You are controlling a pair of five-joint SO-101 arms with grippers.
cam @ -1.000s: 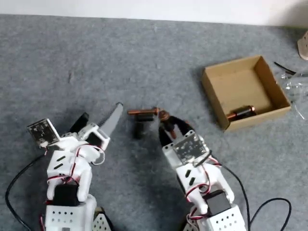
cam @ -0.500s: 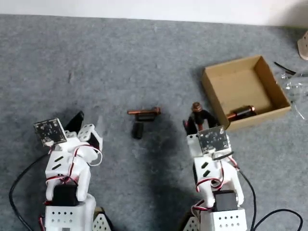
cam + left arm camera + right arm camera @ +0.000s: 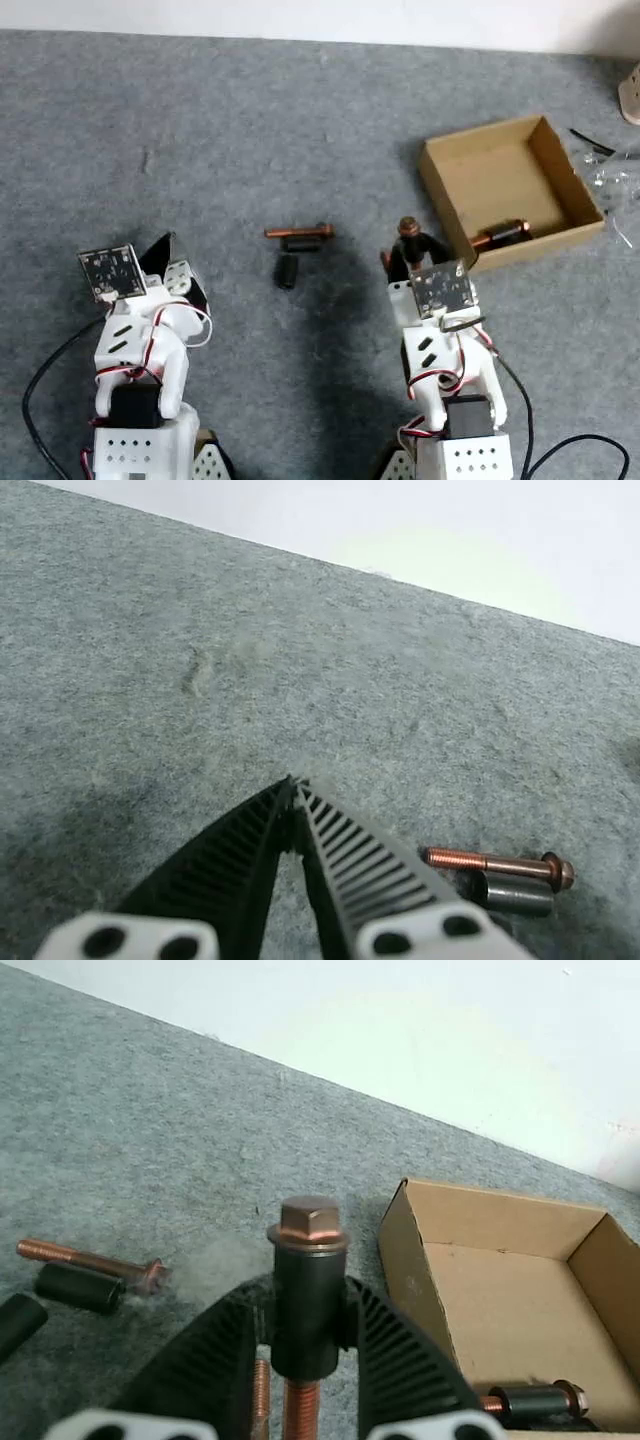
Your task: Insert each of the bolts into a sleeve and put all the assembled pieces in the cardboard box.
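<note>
The grey table (image 3: 300, 110) carries the cardboard box (image 3: 500, 185) at the upper right of the high view, with one sleeved bolt (image 3: 500, 235) already lying by its lower wall. The right arm (image 3: 440, 340) has swung from frame centre to just left of the box's lower corner, its right jaws clamped on a second assembled piece (image 3: 308, 1295), head up; dropping it in looks next. The left arm (image 3: 140, 340) has drawn back to the lower left, left jaws pressed together on nothing. At centre lie a loose bolt (image 3: 298, 233), one sleeve (image 3: 287, 270) just below and another touching the bolt, so two assemblies remain
</note>
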